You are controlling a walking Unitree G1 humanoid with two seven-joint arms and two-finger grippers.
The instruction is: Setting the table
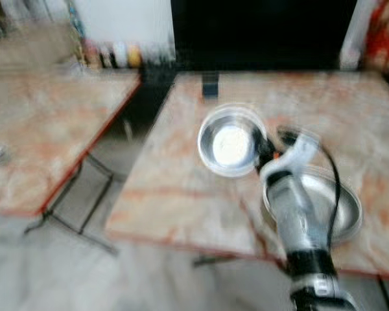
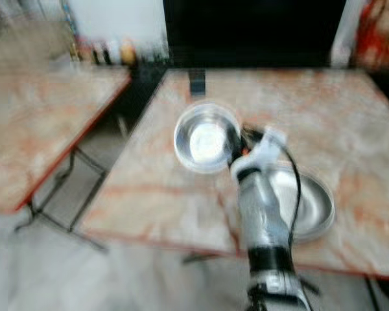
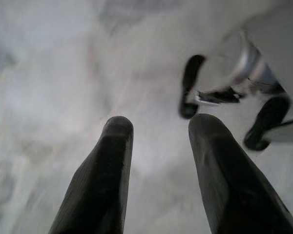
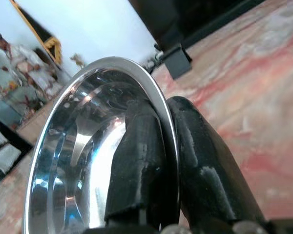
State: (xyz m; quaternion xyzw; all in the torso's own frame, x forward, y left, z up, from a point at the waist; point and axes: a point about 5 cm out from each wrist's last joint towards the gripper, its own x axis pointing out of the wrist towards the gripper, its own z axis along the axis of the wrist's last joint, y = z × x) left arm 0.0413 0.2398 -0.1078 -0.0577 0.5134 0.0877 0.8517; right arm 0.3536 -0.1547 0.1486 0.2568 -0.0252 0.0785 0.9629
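The marble-patterned table (image 1: pixel 181 214) is the landmark. Nearest the robot, a wide steel plate (image 1: pixel 347 207) lies flat on the table close to its near edge, partly behind the silver right arm. Just beyond the plate, the right gripper (image 4: pixel 168 161) pinches the rim of a steel bowl (image 1: pixel 230 144), one black finger inside the bowl and one outside, holding it over the tabletop. Farther back a small dark block (image 1: pixel 210 85) stands on the table. A second table (image 1: pixel 45 129) stands off to its left. The left gripper (image 3: pixel 158 146) hangs over the pale floor, its fingers (image 3: pixel 105 170) parted and holding nothing.
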